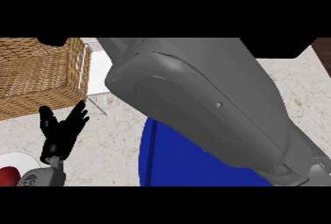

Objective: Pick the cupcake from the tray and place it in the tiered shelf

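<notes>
My right forearm (207, 105) fills most of the head view, running from the lower right up to the top centre; its hand is out of sight. The blue tray (174, 164) shows only partly beneath that arm, and no cupcake can be seen on it. The tiered shelf, a white stand with clear sides, stands right of the woven wicker basket (35, 74) at the upper left. My left hand (61, 129) rests open at the lower left, fingers up, just below the basket's front corner and touching nothing.
A white plate (19, 159) carrying a red object (8, 175) sits at the lower left edge, beside my left wrist. The white tiered shelf lies right of the basket. Speckled beige counter (110, 144) shows between the left hand and the tray.
</notes>
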